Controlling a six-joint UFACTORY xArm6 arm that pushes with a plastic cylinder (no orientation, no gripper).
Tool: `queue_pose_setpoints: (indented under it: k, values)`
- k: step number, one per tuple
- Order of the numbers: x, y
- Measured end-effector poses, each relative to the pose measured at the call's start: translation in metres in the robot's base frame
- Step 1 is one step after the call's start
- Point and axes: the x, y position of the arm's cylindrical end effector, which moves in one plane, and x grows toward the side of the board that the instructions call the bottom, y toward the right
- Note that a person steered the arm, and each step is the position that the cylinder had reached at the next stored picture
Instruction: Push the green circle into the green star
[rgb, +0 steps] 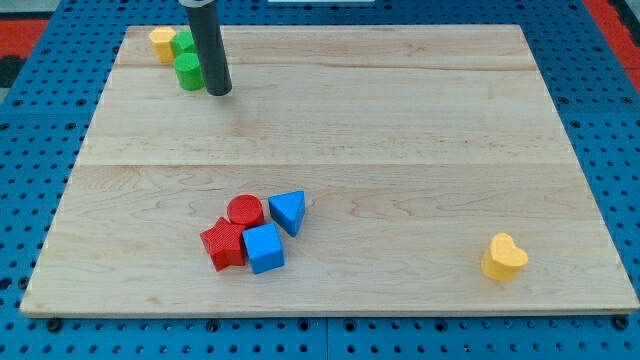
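Note:
The green circle (189, 72) stands near the board's top left corner. The green star (183, 43) is just above it, touching or nearly touching, partly hidden by the rod. A yellow block (161, 44) sits against the star's left side. My tip (219, 92) rests on the board just right of the green circle, close to it or touching it.
A red circle (245, 210), a red star (224, 244), a blue cube (264, 248) and a blue triangle (289, 211) cluster at the lower middle left. A yellow heart (504, 257) lies at the lower right. The wooden board (400, 130) ends at a blue pegboard.

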Motion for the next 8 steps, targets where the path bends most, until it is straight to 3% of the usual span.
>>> queue_pose_setpoints:
  k: [3,4,5,6,8]
  values:
    - [-0.015,-0.007]
    - [0.04,-0.01]
    - [0.034,-0.049]
    - [0.003,-0.058]
    - [-0.012,-0.06]
